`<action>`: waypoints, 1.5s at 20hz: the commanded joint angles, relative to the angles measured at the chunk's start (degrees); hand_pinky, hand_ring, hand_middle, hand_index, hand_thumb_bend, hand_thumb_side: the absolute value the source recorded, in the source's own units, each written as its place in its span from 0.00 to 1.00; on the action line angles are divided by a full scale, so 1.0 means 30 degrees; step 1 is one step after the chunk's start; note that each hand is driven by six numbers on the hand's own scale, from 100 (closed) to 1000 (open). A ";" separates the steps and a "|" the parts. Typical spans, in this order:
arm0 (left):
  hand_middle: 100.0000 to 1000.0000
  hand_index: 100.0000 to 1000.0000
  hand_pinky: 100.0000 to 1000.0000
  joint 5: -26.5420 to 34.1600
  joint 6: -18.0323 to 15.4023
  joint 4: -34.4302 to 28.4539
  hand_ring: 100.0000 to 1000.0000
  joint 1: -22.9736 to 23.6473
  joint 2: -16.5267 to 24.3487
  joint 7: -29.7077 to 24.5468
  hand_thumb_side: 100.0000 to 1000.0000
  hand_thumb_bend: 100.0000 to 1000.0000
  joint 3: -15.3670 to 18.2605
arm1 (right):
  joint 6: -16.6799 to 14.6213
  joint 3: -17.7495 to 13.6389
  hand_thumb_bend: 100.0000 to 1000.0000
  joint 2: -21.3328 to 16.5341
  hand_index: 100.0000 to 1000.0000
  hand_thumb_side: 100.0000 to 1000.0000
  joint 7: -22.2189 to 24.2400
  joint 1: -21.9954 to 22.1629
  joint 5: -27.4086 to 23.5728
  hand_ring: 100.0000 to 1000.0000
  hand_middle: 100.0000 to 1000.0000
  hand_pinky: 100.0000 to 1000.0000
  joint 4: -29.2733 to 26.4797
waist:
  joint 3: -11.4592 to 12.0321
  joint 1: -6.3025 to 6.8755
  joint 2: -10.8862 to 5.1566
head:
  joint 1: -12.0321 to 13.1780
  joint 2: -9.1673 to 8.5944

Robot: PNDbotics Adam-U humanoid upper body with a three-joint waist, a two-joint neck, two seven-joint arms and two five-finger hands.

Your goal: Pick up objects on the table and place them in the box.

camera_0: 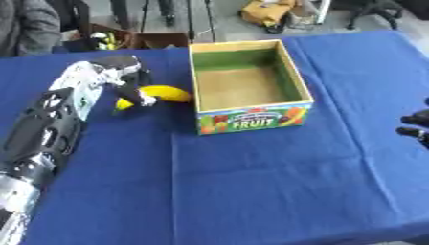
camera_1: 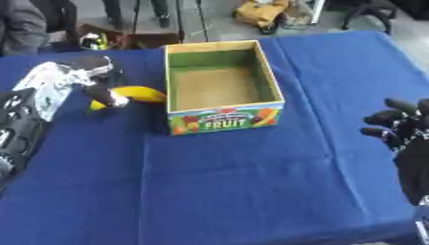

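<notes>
A yellow banana (camera_0: 163,93) lies on the blue tablecloth just left of the box. My left hand (camera_0: 126,76) is over its left end, fingers curled round it, and part of the banana is hidden behind them. The open cardboard box (camera_0: 251,122), with FRUIT printed on its front and a green inside, stands in the middle of the table with nothing in it. My right hand (camera_1: 402,127) is held up above the right edge of the table, far from the box, with its fingers relaxed and holding nothing.
The blue tablecloth (camera_0: 251,182) covers the whole table, with a fold line running down from the box. Beyond the far edge are a person's sleeve (camera_0: 29,26), a brown crate (camera_0: 126,38) and a yellow bag (camera_0: 268,10) on the floor.
</notes>
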 commanded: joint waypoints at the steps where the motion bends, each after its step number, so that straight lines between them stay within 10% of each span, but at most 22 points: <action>1: 0.48 0.69 0.57 -0.0222 0.0272 -0.0024 0.47 -0.0294 0.0169 0.0585 0.44 0.46 0.0229 | -0.0046 -0.0072 0.00 -0.0231 0.73 0.87 0.0075 -0.0226 -0.0156 0.63 0.51 0.60 -0.0185 | -0.0052 -0.0087 -0.0237 | 0.0074 0.0088; 16: 0.47 0.67 0.54 -0.1754 0.0160 0.0477 0.45 0.0029 -0.0009 0.1357 0.30 0.47 0.0098 | -0.0048 -0.0083 0.00 -0.0174 0.73 0.87 0.0149 -0.0258 -0.0167 0.63 0.51 0.60 -0.0150 | -0.0034 -0.0122 -0.0136 | 0.0070 0.0085; 26: 0.38 0.58 0.46 -0.1211 0.0451 0.0593 0.39 0.0049 -0.0002 0.1930 0.12 0.02 0.0180 | -0.0059 -0.0113 0.00 -0.0155 0.73 0.87 0.0156 -0.0253 -0.0165 0.63 0.51 0.60 -0.0135 | -0.0050 -0.0126 -0.0136 | 0.0033 0.0091; 30: 0.34 0.52 0.42 -0.0575 0.0617 0.0426 0.35 0.0049 0.0071 0.1932 0.10 0.00 0.0226 | -0.0060 -0.0125 0.00 -0.0151 0.73 0.87 0.0153 -0.0253 -0.0174 0.63 0.51 0.60 -0.0126 | -0.0063 -0.0121 -0.0162 | 0.0009 0.0086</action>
